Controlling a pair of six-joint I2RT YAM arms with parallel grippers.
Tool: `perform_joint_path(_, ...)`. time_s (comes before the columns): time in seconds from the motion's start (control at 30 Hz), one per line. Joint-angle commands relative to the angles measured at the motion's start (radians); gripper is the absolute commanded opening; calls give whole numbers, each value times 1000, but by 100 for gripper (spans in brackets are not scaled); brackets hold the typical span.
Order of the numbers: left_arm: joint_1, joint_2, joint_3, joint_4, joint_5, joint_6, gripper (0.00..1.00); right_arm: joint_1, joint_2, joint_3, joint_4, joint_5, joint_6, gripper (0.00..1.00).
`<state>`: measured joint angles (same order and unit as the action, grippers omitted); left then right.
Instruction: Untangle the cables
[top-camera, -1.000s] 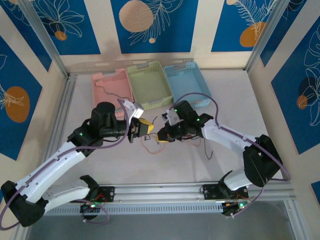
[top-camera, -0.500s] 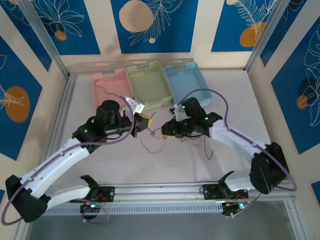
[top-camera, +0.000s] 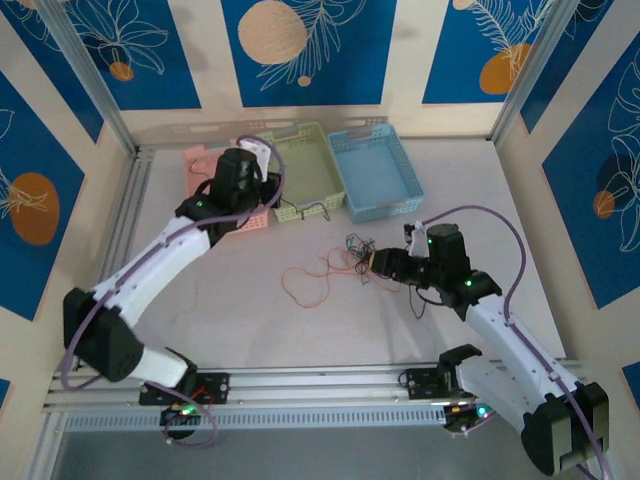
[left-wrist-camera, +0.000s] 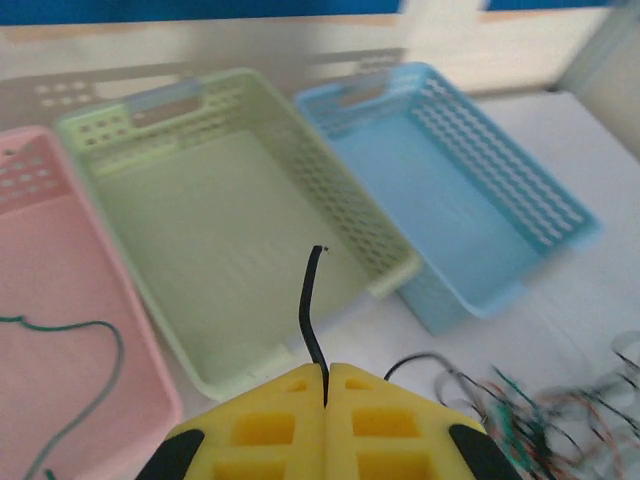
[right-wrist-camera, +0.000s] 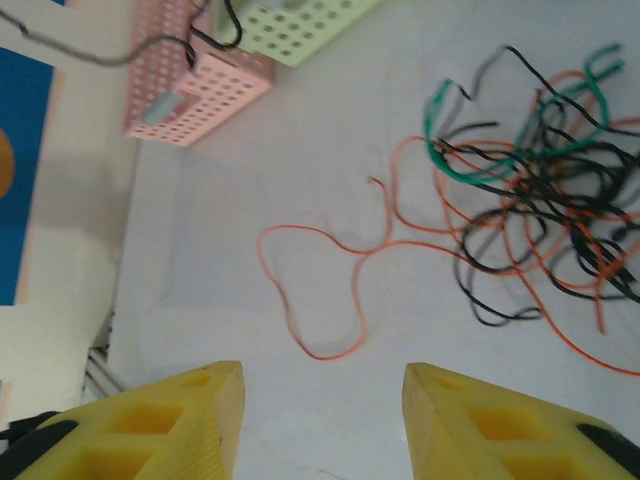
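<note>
progress: early, green cable (left-wrist-camera: 88, 330) in pink basket (left-wrist-camera: 40, 250) | left gripper (left-wrist-camera: 326, 385): clamped on black cable (left-wrist-camera: 310, 310) over green basket (left-wrist-camera: 340, 200) | right gripper (right-wrist-camera: 322, 420): part open, tangle (right-wrist-camera: 540, 220) left to sort

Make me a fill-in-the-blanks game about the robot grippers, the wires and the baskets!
1. The left gripper is shut on a cable whose colour is ____.
2. The right gripper is ____, with an orange cable on the table ahead of it.
3. The basket with a thin green cable lying inside is coloured ____.

Missing words: black, open, pink.
</note>
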<state>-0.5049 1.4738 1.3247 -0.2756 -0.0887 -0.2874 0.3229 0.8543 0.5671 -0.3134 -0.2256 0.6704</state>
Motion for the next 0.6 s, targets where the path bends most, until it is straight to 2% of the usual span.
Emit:
perform_joint_path(0.0, 52, 115, 107, 32, -13, -53, 0, 4, -54, -78, 95, 38, 10, 45)
perform_joint_path(0.2, 104, 312, 238, 125, -66, -76, 0, 10, -134, -164, 172, 14, 35, 43)
perform_joint_path(0.43, 117, 531, 412, 205, -159, -65, 0, 3, -137, -186, 213, -38, 28, 42)
perform_joint_path(0.5, 117, 596, 477, 186, -176, -51, 8, 0, -135, -187, 214, -42, 29, 42)
perform_joint_path(0.57, 116, 652, 521, 188, -178, -38, 26, -3, -134, -188, 218, -47, 29, 42)
